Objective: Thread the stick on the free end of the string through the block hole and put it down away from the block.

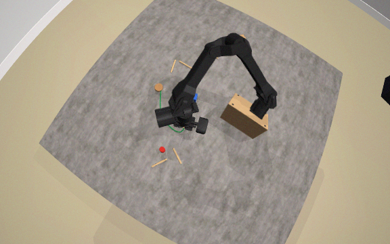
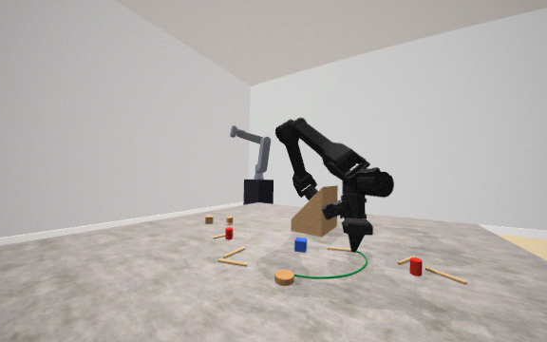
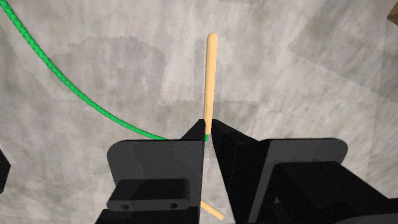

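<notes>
My gripper point(image 2: 355, 248) point(image 3: 207, 123) is shut on the stick point(image 2: 339, 249) point(image 3: 211, 75) at its string end, low over the table. The stick's free end points away from the fingertips. The green string point(image 1: 160, 99) point(image 2: 330, 276) point(image 3: 70, 85) curves from the fingertips to the round wooden button point(image 1: 158, 87) point(image 2: 284, 277). Two small wooden blocks point(image 2: 209, 219) point(image 2: 229, 220) stand far back. The right one shows a dark spot; I cannot tell surely whether it is the hole. The arm hides most of them in the top view.
Loose sticks point(image 1: 177, 156) point(image 1: 159, 163) point(image 2: 445, 275) lie near a red cylinder point(image 1: 162, 149) point(image 2: 416, 266). A blue cube point(image 1: 196, 97) point(image 2: 300, 244) is near the arm. Another red cylinder point(image 2: 229, 233) and more sticks point(image 2: 232, 261) are farther left. A large wooden wedge point(image 1: 244, 120) point(image 2: 315, 216) is at the arm's base.
</notes>
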Available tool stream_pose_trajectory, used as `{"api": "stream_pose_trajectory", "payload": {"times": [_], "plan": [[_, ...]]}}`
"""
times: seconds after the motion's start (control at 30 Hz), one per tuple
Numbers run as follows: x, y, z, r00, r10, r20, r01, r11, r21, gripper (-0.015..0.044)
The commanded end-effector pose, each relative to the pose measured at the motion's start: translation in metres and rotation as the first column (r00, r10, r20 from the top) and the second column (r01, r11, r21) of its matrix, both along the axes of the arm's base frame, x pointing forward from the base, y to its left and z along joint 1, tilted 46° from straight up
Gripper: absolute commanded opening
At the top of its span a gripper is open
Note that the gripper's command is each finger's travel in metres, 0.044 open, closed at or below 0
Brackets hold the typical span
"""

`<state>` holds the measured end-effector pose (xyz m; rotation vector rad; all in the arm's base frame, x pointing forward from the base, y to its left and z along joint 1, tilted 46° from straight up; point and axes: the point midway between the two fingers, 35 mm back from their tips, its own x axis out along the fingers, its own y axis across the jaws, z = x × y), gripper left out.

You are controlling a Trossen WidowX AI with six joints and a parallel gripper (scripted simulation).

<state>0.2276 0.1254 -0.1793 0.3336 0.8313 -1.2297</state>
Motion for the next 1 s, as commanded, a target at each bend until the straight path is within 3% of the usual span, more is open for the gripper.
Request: {"api": "stream_pose_trajectory", "payload": {"times": [0.0,0.97], "plan": [[0.003,-0.003,0.005,1.0,0.005,0.005,-0.005,1.0,0.001,0.0],[0.016,-0.028,0.03,1.0,0.004,0.005,-0.004,1.0,-0.004,0.0]]}}
